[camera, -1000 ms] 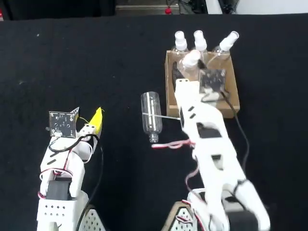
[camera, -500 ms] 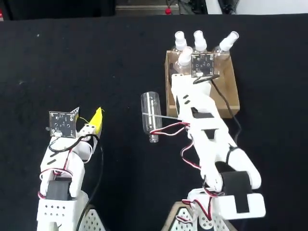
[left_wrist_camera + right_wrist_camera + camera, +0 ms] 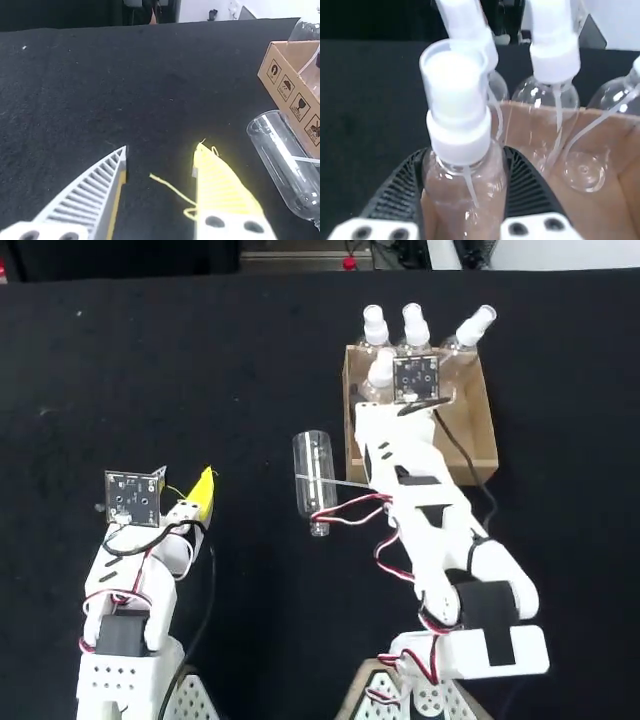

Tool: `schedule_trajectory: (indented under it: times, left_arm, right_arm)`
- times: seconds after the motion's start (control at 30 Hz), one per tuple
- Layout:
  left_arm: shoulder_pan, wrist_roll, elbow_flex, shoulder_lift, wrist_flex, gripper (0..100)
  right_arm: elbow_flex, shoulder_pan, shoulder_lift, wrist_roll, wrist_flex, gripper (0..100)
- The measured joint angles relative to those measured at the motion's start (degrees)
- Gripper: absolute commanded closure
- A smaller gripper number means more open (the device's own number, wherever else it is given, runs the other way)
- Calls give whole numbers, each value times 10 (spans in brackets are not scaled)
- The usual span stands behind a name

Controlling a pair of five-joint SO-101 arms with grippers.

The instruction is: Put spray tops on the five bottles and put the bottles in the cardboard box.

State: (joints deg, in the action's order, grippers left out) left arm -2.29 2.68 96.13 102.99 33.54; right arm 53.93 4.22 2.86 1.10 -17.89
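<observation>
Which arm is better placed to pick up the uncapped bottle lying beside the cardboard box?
Probably the left. The left hand is open and empty, with the lying bottle off to its right. The right hand is shut on a capped bottle at the cardboard box.

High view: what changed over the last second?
The right tool, shut on a capped bottle, came down over the cardboard box, bringing it more upright near the three bottles at its back. The left tool and the uncapped bottle lying beside the box stayed put.
</observation>
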Motion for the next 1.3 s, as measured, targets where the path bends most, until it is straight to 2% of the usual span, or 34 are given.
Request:
schedule_trajectory:
  times: [1.3]
  left_arm:
    - [4,0,0,0,0,791]
  right_arm:
    - [-1,18,-18,0,-4,982]
